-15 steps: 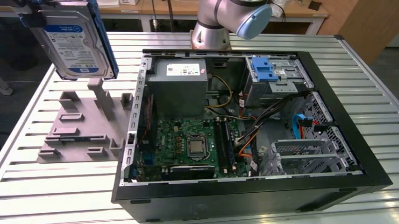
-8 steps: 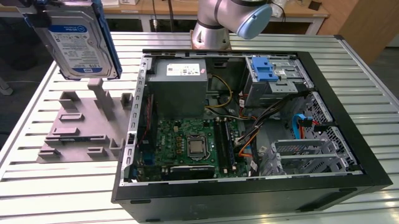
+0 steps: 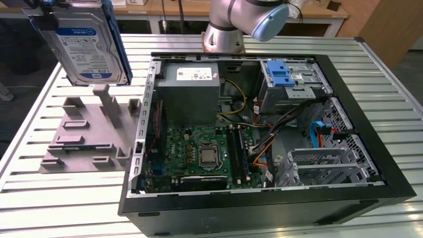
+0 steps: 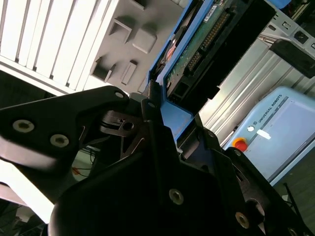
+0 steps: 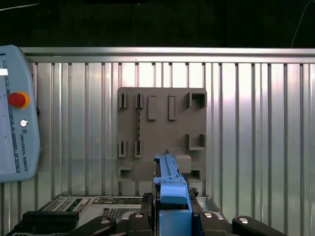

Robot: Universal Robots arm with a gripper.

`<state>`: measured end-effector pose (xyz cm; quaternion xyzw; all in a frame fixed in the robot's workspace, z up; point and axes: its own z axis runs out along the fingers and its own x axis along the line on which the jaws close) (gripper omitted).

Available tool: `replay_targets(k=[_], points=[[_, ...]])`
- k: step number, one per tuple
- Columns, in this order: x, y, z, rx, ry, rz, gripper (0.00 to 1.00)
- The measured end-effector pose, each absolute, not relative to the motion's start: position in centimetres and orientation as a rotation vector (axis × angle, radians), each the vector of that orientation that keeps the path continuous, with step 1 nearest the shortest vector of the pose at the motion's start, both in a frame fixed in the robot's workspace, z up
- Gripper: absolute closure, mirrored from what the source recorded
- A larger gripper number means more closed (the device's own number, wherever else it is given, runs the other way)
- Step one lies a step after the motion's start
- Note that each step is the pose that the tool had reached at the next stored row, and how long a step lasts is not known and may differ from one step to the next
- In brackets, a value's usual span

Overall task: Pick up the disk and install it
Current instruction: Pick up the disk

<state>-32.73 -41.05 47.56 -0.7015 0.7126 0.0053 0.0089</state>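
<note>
We see the 2 fingers (image 4: 153, 123) of the gripper (image 5: 172, 209) pinching the disk (image 3: 89, 44) by its blue frame, 1 finger on each side. The disk hangs upright in the air at the exterior view's left, above 1 grey fixture plate (image 3: 79, 139) and apart from it, and left of 1 open computer case (image 3: 370, 163). That view's upper edge cuts off the gripper and the top of the disk. In the first wrist view the disk shows edge-on, its label hidden. Inside the case we count 1 grey power-supply box (image 3: 191, 91), 1 green motherboard (image 3: 198, 153) and 1 blue latch (image 3: 281, 74); the cables are too tangled to count. Plate and case rest on 1 slatted metal table (image 3: 66, 203). In the first wrist view 1 teach pendant (image 5: 15, 123) is cut off at the table's side. 1 wooden desk (image 3: 178, 9) stands beyond.
</note>
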Motion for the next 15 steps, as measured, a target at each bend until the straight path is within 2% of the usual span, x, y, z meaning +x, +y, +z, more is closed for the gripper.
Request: replay_targets(k=[15], points=[[-30.7,-42.8,47.5,-2.192,2.226,0.017,0.63]])
